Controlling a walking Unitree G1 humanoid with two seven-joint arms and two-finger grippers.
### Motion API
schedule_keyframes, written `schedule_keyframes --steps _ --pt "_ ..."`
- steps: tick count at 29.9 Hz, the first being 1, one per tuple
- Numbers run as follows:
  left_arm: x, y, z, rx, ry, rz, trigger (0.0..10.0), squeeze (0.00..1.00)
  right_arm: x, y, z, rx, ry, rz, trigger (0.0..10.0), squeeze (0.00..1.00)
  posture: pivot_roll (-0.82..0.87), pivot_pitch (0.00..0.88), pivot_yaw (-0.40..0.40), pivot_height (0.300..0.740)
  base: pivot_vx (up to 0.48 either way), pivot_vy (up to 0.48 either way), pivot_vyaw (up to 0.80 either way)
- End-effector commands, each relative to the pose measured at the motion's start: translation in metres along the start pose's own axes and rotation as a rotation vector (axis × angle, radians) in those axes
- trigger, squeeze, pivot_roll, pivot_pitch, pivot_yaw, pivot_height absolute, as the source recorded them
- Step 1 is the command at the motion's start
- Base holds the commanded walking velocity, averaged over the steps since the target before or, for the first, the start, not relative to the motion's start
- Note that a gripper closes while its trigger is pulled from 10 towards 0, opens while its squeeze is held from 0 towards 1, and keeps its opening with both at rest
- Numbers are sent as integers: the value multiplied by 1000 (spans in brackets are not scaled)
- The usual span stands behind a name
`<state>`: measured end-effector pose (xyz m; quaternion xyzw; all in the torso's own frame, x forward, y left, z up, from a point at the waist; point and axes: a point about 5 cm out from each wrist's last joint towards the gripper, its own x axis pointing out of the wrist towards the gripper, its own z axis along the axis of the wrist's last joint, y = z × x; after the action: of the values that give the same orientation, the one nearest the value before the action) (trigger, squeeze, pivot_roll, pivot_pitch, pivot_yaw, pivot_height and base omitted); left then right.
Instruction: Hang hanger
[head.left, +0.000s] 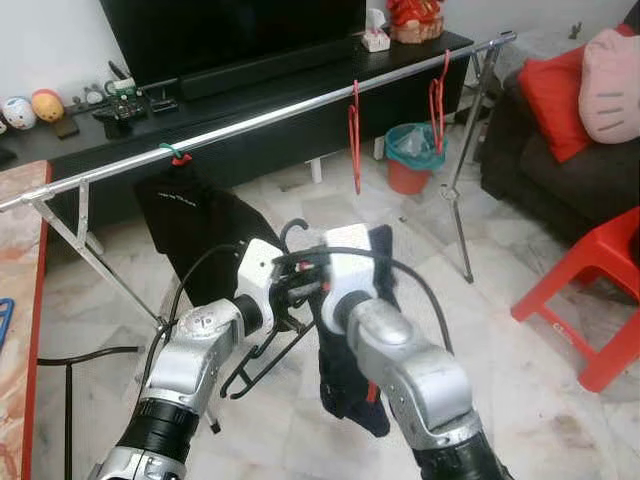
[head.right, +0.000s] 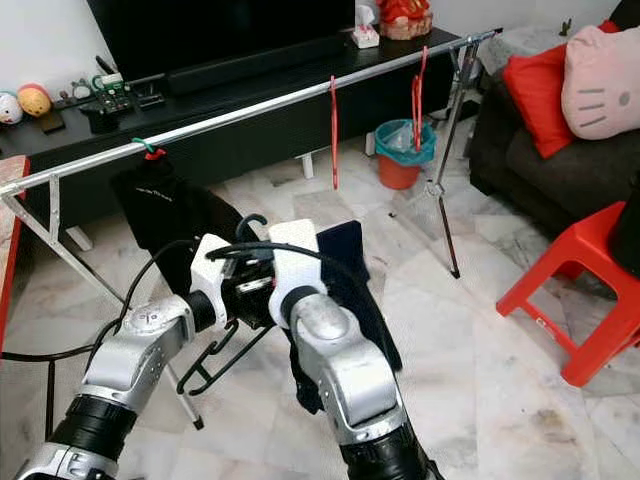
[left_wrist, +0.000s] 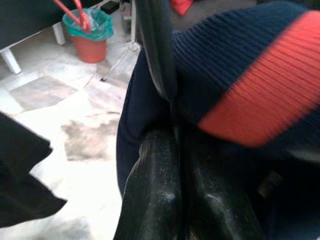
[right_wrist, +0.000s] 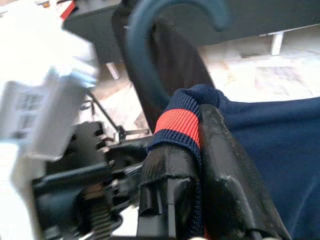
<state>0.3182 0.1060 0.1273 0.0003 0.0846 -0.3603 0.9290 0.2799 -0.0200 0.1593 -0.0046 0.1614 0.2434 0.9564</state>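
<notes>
Item: black hanger (head.left: 262, 352), carrying a navy garment (head.right: 352, 290) with an orange-red collar band (right_wrist: 176, 125). Location: held between the two grippers, in front of the robot's chest, low and well short of the rail.

Left gripper (left_wrist: 172, 165): fingers pressed together on the hanger's neck, the dark bar running up between them; navy knit lies against the fingers on one side.

Right gripper (right_wrist: 192, 150): fingers clamped on the garment's collar, the orange-red band wrapped over one finger. The hanger's hook (right_wrist: 165, 20) curves just above this grip. The left gripper's white housing (head.left: 258, 268) sits right beside the right one's, nearly touching.

Garment: drapes down from the right gripper, beside the right arm.

Rail: silver clothes rail (head.left: 270, 118) crossing the room on slanted legs, beyond the grippers. On it: one black garment on a green hook (head.left: 178, 155) towards the left; two bare red hangers (head.left: 355, 135) towards the right.

Surroundings: dark TV bench (head.left: 250, 90), orange bin with a teal liner (head.left: 410, 160), red plastic stool (head.left: 600, 300), marble floor (head.right: 480, 330).
</notes>
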Motion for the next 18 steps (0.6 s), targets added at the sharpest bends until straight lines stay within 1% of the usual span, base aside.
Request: schedule_keyframes --steps 1,2,3,4,6,7,8,9,10,11,14,15,18 --pt "4 0 0 48 42 8 10000 0 -4 17 5 -3 -27 75 10000 0 -54 31 74 740 0 0 0" --pt "3 2 -1 62 54 18 10000 0 -5 15 6 2 -34 61 10000 0 -54 31 74 740 0 0 0" --pt "2 7 -3 71 68 54 10000 0 -5 10 8 26 -53 26 10000 0 -51 34 75 740 0 0 0" --pt "2 7 -3 71 68 54 10000 0 -5 10 8 26 -53 26 10000 0 -51 34 75 740 0 0 0" --pt "2 16 -3 54 74 146 10000 0 -6 4 9 59 -65 -14 10000 0 -51 34 75 740 0 0 0" --pt "2 19 -2 49 71 179 10000 0 -7 4 9 64 -62 -22 10000 0 -50 36 75 740 0 0 0" --pt "2 19 -2 49 71 179 10000 0 -7 4 9 64 -62 -22 10000 0 -50 36 75 740 0 0 0" --pt "2 25 0 46 54 241 10000 0 -8 5 8 67 -50 -23 10000 0 -52 37 76 740 0 0 0" --pt "2 25 0 46 54 241 10000 0 -8 5 8 67 -50 -23 10000 0 -52 37 76 740 0 0 0" --pt "3 27 2 43 36 272 10000 0 -9 7 7 64 -42 -17 10000 0 -52 37 76 740 0 0 0" --pt "5 25 8 10 -17 256 10000 0 -10 9 5 64 -27 -10 10000 0 -55 38 76 740 0 0 0" --pt "6 21 12 -21 -47 216 10000 0 -10 11 4 65 -19 -1 10000 0 -55 38 76 740 0 0 0" --pt "7 13 16 -26 -73 146 10000 0 -10 12 3 62 -14 14 10000 0 -53 38 75 740 0 0 0"
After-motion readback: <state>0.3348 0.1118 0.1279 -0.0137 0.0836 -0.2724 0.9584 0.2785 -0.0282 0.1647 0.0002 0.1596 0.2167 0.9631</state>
